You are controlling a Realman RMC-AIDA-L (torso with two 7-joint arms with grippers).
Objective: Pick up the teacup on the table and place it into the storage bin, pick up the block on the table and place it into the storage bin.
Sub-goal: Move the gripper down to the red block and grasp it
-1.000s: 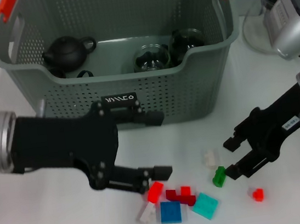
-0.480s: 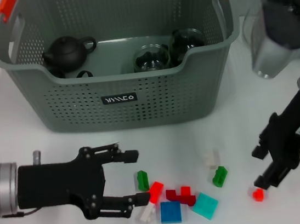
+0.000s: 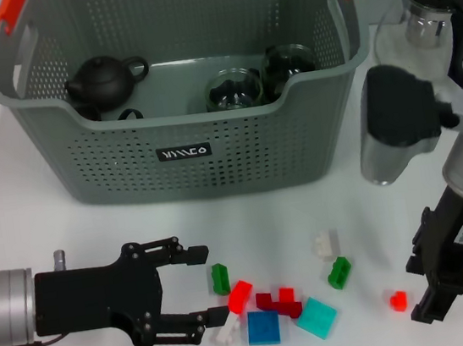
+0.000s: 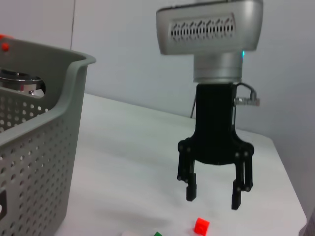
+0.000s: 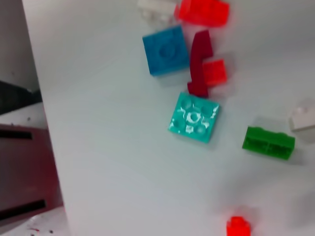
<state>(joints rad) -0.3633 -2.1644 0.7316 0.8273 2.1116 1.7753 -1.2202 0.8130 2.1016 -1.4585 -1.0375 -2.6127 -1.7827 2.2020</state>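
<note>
Blocks [image 3: 265, 301] are scattered at three o'clock of the left gripper [image 3: 202, 286] — jaws spread, empty; the right gripper [image 4: 214, 195], also spread, is poised beside a red block [image 3: 397, 300].

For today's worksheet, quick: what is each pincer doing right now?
Left pincer: open, empty, low beside the blocks.
Right pincer: open, empty, above the small red block.

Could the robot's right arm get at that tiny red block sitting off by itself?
Probably yes. The right gripper hangs open just above the small red block, slightly to one side, and nothing lies between them on the table.
</note>
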